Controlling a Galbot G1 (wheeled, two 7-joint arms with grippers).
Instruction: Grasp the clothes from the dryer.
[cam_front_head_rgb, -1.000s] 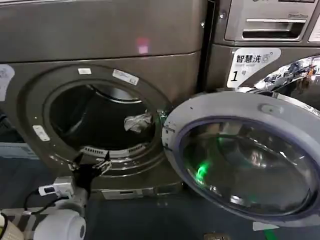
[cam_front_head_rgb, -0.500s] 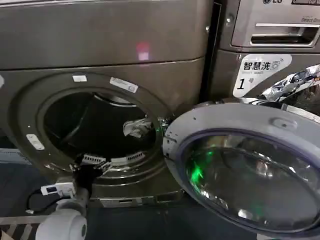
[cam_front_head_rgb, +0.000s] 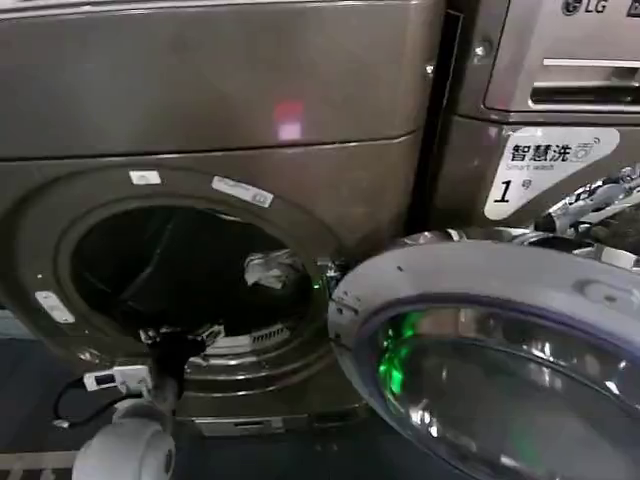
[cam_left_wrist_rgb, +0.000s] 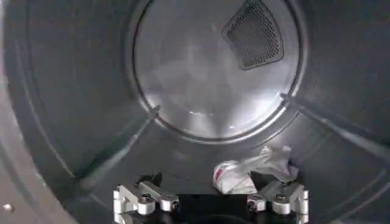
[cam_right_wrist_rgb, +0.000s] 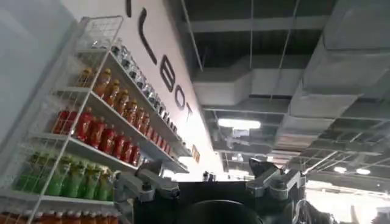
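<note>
— Since the head view a second ago, what has changed down at the lower left?
— The left gripper (cam_front_head_rgb: 180, 340) has hardly moved from the porthole's lower rim, so it still stands at the mouth of the dryer (cam_front_head_rgb: 200, 90). I judge the reach inward is under way, with the grasp not yet made.
— Is it holding anything?
— No. In the left wrist view its fingers (cam_left_wrist_rgb: 137, 199) are spread wide, with nothing between them.
— And the right gripper (cam_right_wrist_rgb: 210, 185)?
— Parked, aimed up at a ceiling and shelves of bottles (cam_right_wrist_rgb: 91, 143); its fingers stand apart and empty.
— Where are the clothes (cam_front_head_rgb: 270, 268)?
— Farther in, at the right of the dark drum in the head view, just centre-left of the frame. The left wrist view shows the bundle (cam_left_wrist_rgb: 253, 171) on the drum floor, just beyond the gripper's right-hand finger.
— How do they look?
— Small, crumpled, white and pale grey, with a reddish patch at one end. They look soft and easy to pinch.
</note>
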